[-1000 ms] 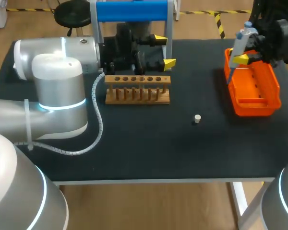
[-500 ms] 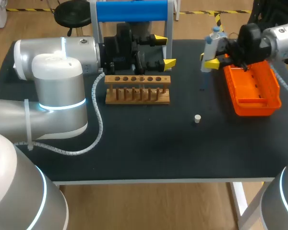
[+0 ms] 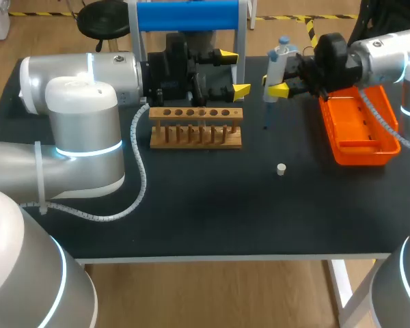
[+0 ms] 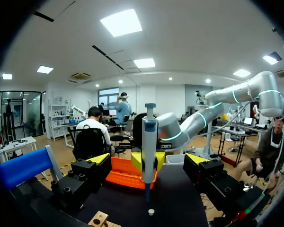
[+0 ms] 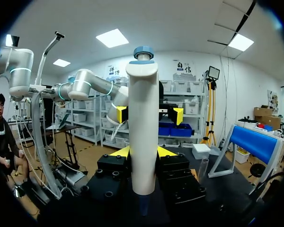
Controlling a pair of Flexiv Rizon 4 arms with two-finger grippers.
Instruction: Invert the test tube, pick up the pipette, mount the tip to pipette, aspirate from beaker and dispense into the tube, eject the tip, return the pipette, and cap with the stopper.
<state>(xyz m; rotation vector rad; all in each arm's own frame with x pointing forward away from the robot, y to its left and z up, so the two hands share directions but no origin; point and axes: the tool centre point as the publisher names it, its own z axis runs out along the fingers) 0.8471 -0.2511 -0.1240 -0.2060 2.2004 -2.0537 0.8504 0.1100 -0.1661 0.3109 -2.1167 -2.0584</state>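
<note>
The white stopper (image 3: 281, 169) lies on the black table (image 3: 212, 219), at four o'clock from the wooden test tube rack (image 3: 196, 127). Beyond the rack, the left gripper (image 3: 234, 72) stands spread, holding nothing. At its three o'clock, the right gripper (image 3: 277, 86) clamps the pipette (image 3: 276, 61) upright beside the orange tray (image 3: 362, 130).

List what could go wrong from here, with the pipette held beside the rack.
1. The pipette, upright in the right hand, hangs its thin lower end near the wooden rack and the open left hand; a sideways pass might clip either one.
2. The stopper lies loose on the table; a low sweep could knock it away.
</note>
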